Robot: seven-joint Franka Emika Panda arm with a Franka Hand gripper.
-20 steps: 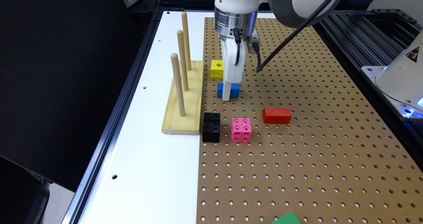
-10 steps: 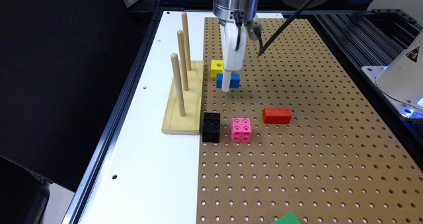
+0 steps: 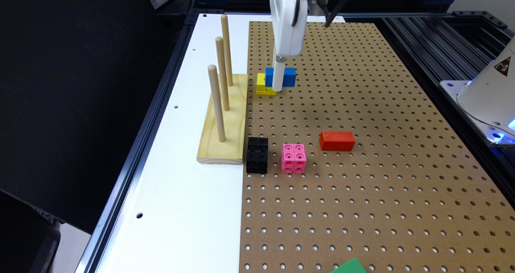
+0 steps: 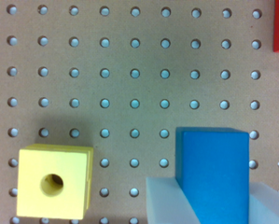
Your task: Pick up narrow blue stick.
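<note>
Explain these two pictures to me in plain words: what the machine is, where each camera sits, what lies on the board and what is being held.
The machine is a single robot arm ending in a gripper, a two-fingered clamp. The wide picture comes from a camera standing off the arm; the close one comes from a camera on the arm's wrist, looking down past the white fingers.

The fingers are closed on the narrow blue stick, holding it above the brown pegboard.

On the pegboard sit a yellow cube with a hole, a red block, a pink block and a black block. A wooden base with three upright pegs stands on the white surface beside the board. A green piece peeks in at the near edge.
</note>
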